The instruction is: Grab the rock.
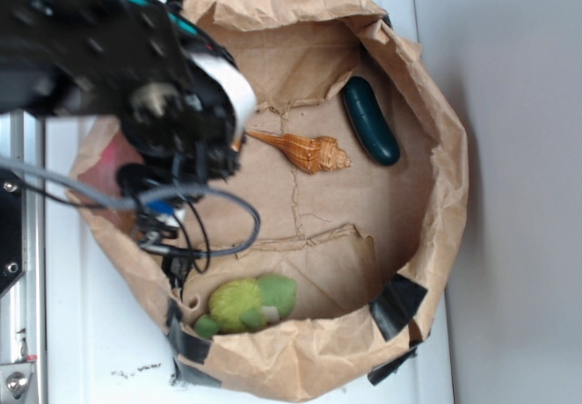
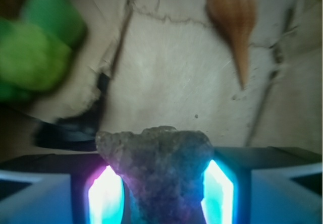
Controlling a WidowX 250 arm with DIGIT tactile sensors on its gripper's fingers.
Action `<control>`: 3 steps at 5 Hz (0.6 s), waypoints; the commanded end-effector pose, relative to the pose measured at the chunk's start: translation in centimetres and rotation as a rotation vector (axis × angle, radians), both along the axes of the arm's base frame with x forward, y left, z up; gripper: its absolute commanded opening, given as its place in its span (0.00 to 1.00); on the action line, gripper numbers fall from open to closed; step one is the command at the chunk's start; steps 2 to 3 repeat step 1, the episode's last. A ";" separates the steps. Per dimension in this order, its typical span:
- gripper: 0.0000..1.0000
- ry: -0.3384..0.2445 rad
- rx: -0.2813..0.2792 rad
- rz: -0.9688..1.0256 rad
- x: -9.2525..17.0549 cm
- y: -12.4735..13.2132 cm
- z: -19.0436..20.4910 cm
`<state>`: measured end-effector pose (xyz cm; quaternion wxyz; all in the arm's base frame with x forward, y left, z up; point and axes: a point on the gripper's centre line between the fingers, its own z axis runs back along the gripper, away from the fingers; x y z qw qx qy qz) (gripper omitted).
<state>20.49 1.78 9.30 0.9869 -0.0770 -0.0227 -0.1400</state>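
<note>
gripper (image 2: 160, 183) pinches the rock (image 2: 156, 158) between its glowing pads (image 2: 218, 186), above the brown paper floor (image 2: 176, 82), near the orange spiral shell (image 2: 234, 12). judgement: keep the squeeze steady and lift straight; the rough, pitted, lumpy stone could pivot. fuzzy green toy (image 2: 35, 47) lies at left.

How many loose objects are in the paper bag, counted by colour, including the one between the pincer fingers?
Grey-brown: 1, the rock, held in the pincer
Orange: 1, the seashell
Dark green: 1, the smooth oblong object
Light green: 1, the plush toy
Pink: 1, the object partly behind the arm
Total: 5
</note>
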 end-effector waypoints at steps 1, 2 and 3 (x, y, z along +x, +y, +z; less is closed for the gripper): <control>0.00 -0.067 0.027 -0.062 3.6 0.5 6.2; 0.00 -0.067 0.027 -0.062 3.6 0.5 6.2; 0.00 -0.067 0.027 -0.062 3.6 0.5 6.2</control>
